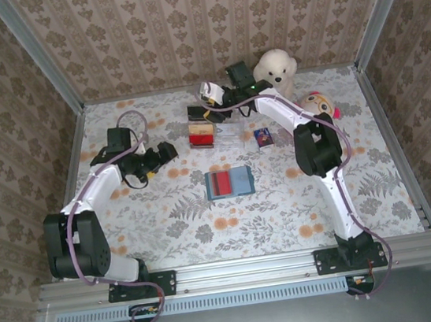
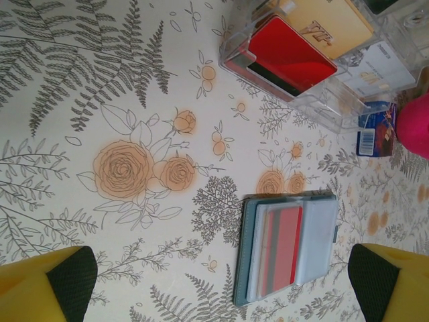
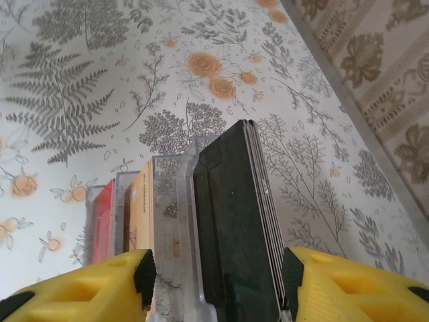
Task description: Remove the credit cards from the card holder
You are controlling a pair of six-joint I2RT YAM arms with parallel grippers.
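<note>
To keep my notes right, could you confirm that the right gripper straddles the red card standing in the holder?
Not quite: the right gripper straddles the dark cards standing in the holder; the red card stands off to one side. The right wrist view shows it.

Camera layout, referenced to the clear card holder (image 1: 201, 127).
Top camera: high above and behind my bases (image 1: 148, 285), well back from the holder, looking down. My left wrist camera: off to the holder's left, moderately far, looking down. My right wrist camera: very close, above the holder's right side, facing left across it. All three views share the holder.
</note>
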